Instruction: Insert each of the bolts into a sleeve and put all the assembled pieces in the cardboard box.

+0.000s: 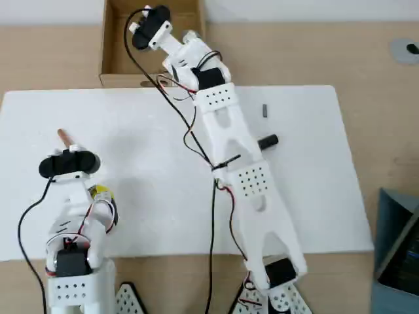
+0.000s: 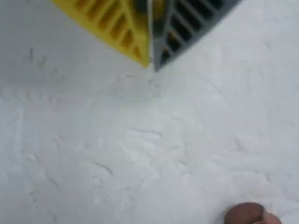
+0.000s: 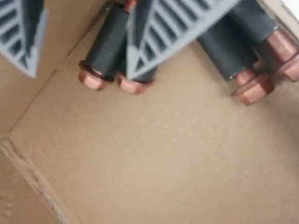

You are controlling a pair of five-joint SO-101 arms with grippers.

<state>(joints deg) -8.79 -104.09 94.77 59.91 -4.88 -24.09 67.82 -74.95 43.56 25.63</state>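
Right claw (image 1: 149, 26) is over the box (image 1: 114, 65), at 12 o'clock on the bench (image 1: 366, 59). In the right wrist view the right claw (image 3: 81, 77) is spread wide and pinches nothing. Assembled pieces (image 3: 105, 49) lie on the box floor, one between the fingers and more just beside.

Left claw (image 1: 67, 154) sits at 9 o'clock on the white mat (image 1: 131, 196). Its fingers are pressed together and empty in the left wrist view (image 2: 152, 63). A loose copper bolt (image 1: 63, 136) lies on the mat just past its tip, toward 12. A loose black sleeve (image 1: 267, 140) lies at 3 o'clock, beside the right arm. A small grey bit (image 1: 265, 110) is near it, toward 12; can't tell what it is.

Step looks like drop-off: a piece is in the box and let go. At least one bolt and sleeve are not yet joined.

Likely next: the right claw lifts out of the box without catching the wall or nudging the pieces, then goes for the sleeve. The left claw must spread before it can take the bolt.
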